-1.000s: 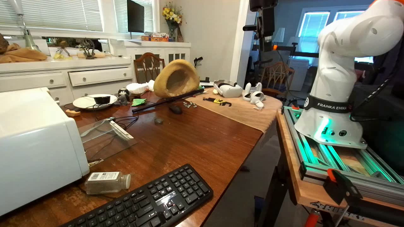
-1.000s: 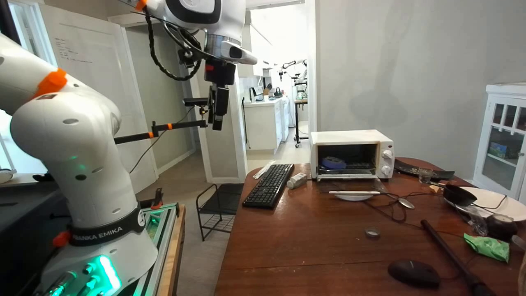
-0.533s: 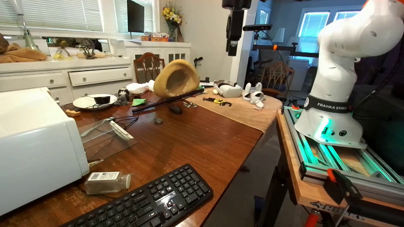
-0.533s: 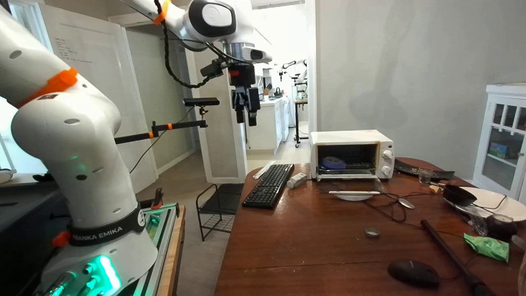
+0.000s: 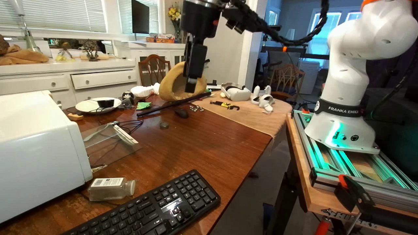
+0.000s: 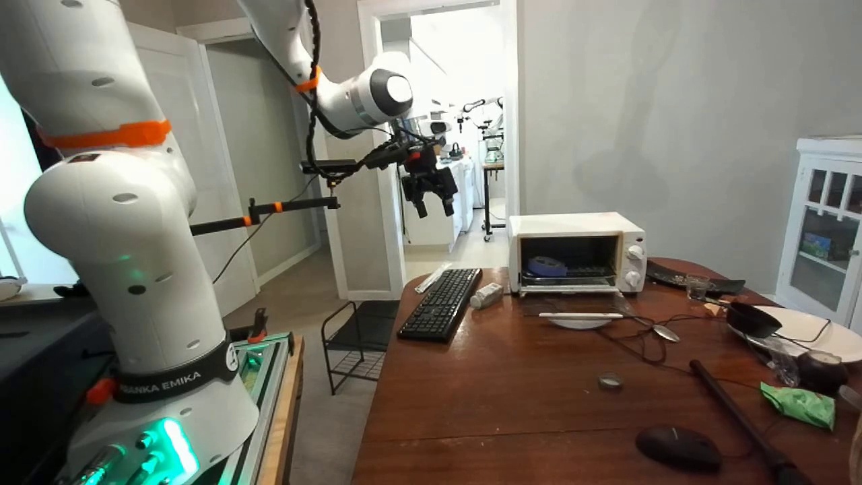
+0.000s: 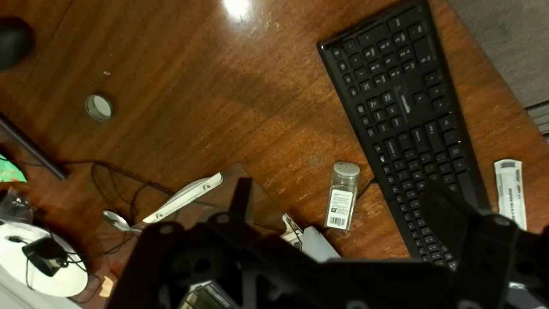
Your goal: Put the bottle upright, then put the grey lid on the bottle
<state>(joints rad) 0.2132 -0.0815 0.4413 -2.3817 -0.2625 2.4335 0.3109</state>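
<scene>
- In an exterior view: fingers (image 5: 196,60) hang well above the counter (image 5: 209,140), seen side-on, so can't tell the gap from here; bottle (image 5: 109,189) lying on its side between toaster oven (image 5: 37,147) and keyboard (image 5: 147,209), just beside both, top roughly toward the robot-side edge.
- In an exterior view: grey lid (image 6: 610,382) out on the counter, inboard of the robot-side edge, well apart from the bottle, nearer the mouse (image 6: 677,448). Fingers apart. Toaster oven at the far edge; keyboard runs along the robot-side edge up toward the far corner.
- Wrist view: fingers wide apart, bottle showing between them, label up; paper strip (image 7: 510,193) by that same corner, across the keyboard from the bottle.
</scene>
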